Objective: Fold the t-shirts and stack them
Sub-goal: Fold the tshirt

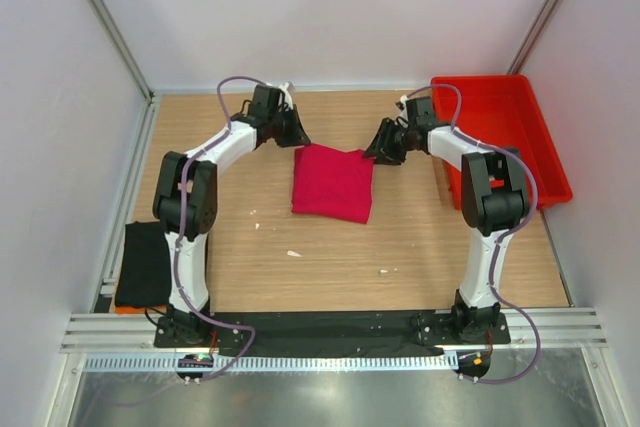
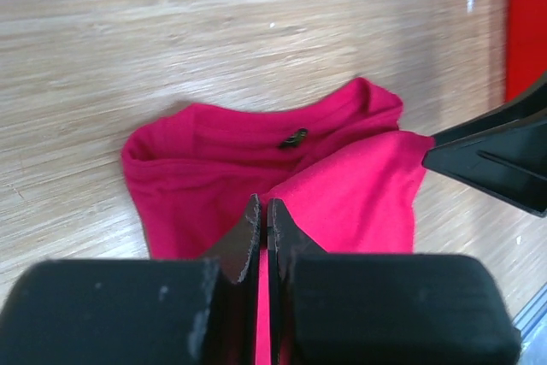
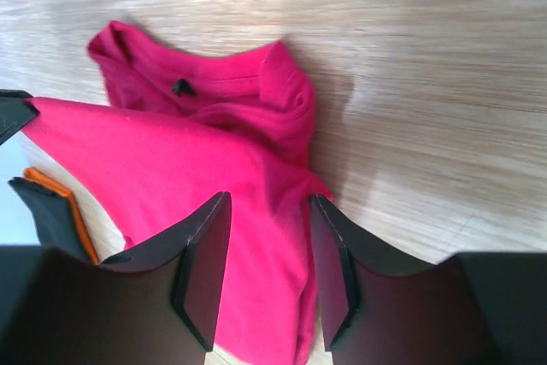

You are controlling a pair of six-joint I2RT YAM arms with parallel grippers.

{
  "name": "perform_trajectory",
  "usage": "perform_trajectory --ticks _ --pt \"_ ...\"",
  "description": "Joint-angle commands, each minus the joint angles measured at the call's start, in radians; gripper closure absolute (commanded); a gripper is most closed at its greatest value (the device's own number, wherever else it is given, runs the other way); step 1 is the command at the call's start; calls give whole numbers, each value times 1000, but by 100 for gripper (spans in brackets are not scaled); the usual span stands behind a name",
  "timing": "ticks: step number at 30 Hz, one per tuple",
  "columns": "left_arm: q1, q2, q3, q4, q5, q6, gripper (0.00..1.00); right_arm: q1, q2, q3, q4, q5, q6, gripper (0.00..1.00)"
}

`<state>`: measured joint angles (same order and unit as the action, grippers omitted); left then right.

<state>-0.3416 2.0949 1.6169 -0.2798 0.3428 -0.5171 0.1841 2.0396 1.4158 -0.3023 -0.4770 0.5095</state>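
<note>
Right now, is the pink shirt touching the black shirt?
Apart. The top view shows the pink shirt mid-table and the black shirt at the left edge, with a wide stretch of bare table between them.

Pink shirt [image 1: 333, 182] lying at centre, bare table [image 1: 330, 267] free from 5 to 7 o'clock, red tray [image 1: 500, 112] blocking 2 o'clock, black shirt [image 1: 145, 262] at 8 o'clock edge.

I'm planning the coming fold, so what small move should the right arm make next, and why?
Probably close the right end effector on the crimson-pink t-shirt. It stands open astride the shirt's far corner, while the left end effector looks already pinched on the opposite corner, so both would then hold the edge.
</note>
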Motion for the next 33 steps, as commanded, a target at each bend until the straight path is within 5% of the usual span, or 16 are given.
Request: perform_trajectory --ticks 1,26,30,32,33 --pt "1 -47 -11 37 25 -14 100 5 -56 -18 26 -32 18 51" --pt "0 -38 -23 62 32 -18 100 5 45 37 5 40 -58 47" --pt "1 -41 -34 59 32 -17 100 5 68 34 43 -11 -32 54" --pt "1 -42 -38 60 32 -15 100 5 62 22 77 -23 -26 65" --pt "1 -44 -40 59 32 -15 100 5 57 12 92 -43 -25 79"
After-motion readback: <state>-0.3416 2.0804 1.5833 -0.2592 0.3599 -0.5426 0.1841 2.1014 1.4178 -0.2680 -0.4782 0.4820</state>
